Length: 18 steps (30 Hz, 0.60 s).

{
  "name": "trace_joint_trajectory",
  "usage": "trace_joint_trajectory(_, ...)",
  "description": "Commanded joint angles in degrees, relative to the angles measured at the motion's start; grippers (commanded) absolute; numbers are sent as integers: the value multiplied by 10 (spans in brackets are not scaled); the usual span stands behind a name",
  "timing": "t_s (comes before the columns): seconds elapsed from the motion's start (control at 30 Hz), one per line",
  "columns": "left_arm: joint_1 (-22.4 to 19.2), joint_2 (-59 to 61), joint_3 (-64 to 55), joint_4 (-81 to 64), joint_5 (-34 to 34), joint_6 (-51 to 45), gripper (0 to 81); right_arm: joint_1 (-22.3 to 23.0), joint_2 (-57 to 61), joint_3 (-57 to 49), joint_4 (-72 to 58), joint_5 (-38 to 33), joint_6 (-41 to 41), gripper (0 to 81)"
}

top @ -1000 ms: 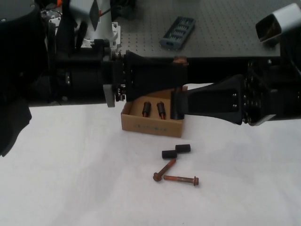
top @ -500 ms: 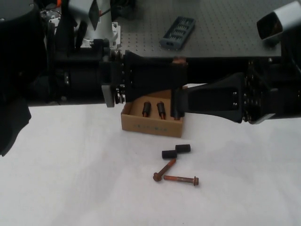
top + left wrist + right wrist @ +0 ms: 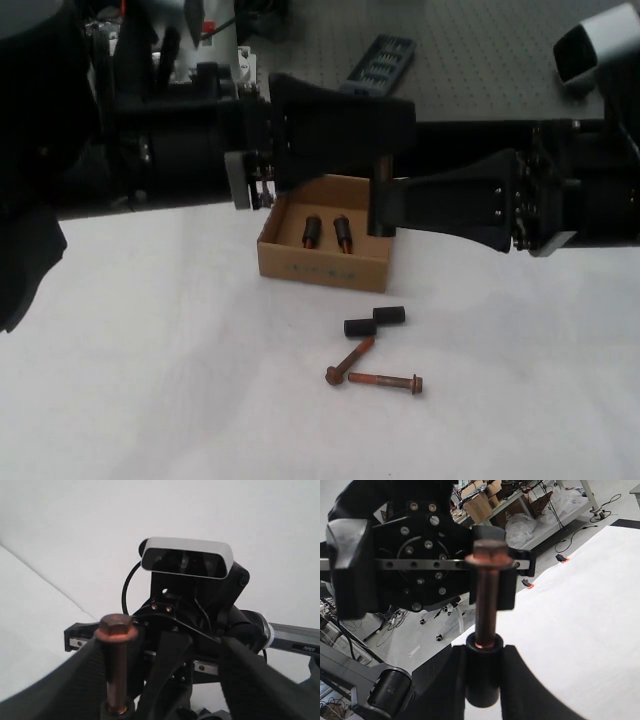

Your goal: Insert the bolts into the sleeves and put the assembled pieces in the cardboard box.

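Observation:
My right gripper point(image 3: 482, 680) is shut on a black sleeve point(image 3: 482, 672) with a copper bolt point(image 3: 487, 600) standing in it, held just above the cardboard box point(image 3: 320, 270). In the high view it point(image 3: 382, 212) hangs over the box's right end. My left gripper point(image 3: 162, 645) is open; the bolt's hex head point(image 3: 116, 630) stands beside one of its fingers point(image 3: 75, 680). It point(image 3: 395, 130) sits above the right one. Two assembled pieces point(image 3: 311, 232) point(image 3: 343, 234) lie in the box. Two loose sleeves point(image 3: 360, 327) point(image 3: 390, 316) and two loose bolts point(image 3: 350, 360) point(image 3: 385, 381) lie on the white cloth in front.
A dark perforated board point(image 3: 480, 60) lies behind the box, with a blue-grey slotted tray point(image 3: 378, 65) on it. A white housing point(image 3: 590, 50) sits on top of the right arm. The white cloth point(image 3: 150, 380) stretches free to the left and front.
The left arm has lifted up, uncovering more of the box. The right gripper has kept its hold on the sleeve and risen slightly.

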Motion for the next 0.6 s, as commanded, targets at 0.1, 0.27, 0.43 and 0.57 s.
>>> trace_joint_trajectory(0.1,-11,-7,-5,-23,17,18,344,-4,-1,-4,-6,-2,-3,19)
trace_joint_trajectory(0.27,-35,-7,-5,-4,35,47,273,-4,-1,-4,-6,-2,-3,19)
trace_joint_trajectory(0.43,-49,-7,-5,4,53,49,264,-5,-1,-4,-6,-7,-3,19)
trace_joint_trajectory(0.57,-49,-7,-5,16,49,49,134,-7,-1,-4,-6,-10,-3,19)
